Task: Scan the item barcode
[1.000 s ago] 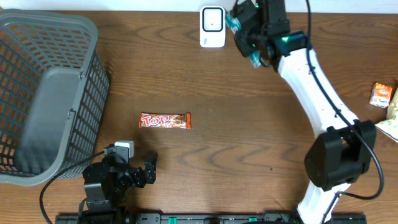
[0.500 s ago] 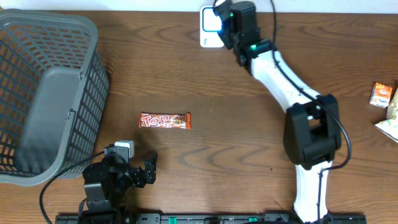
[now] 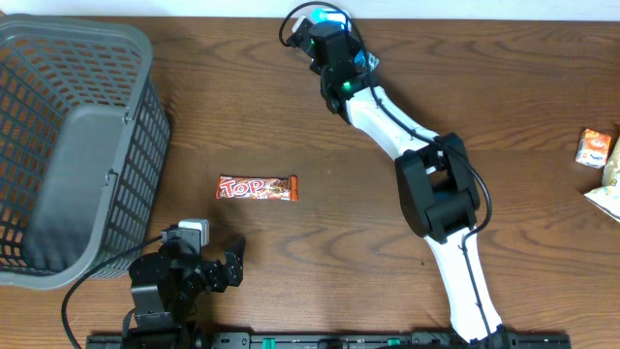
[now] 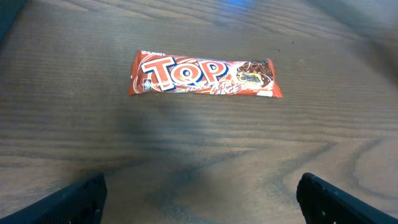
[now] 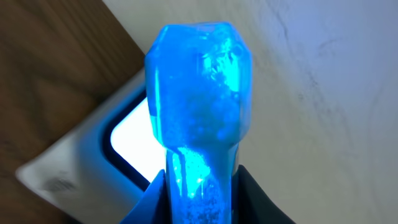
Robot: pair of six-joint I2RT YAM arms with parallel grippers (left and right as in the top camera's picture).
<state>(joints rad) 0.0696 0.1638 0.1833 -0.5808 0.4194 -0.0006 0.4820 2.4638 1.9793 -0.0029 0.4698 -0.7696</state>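
Scan step, overhead and wrist views. The left claw [image 4: 202,202], jaws spread wide and empty, has not moved. The TOP chocolate bar [image 4: 204,77] lies flat ahead of it, well apart and untouched. The right claw [image 5: 202,200], a second ago to the right of the white barcode scanner [image 5: 74,162], has swung leftward and now sits directly over it, jaws pinched on a blue translucent packet [image 5: 199,93]. The packet projects beyond the fingertips across the scanner's lit window, so presentation appears under way. Whether the barcode faces the window cannot be told. Surface: a dark wood-grain table [image 3: 339,233], with a grey mesh basket [image 3: 145,126] far left of both claws and loose snack packets [image 3: 595,148] far right. A pale wall [image 5: 323,93] stands behind the scanner.
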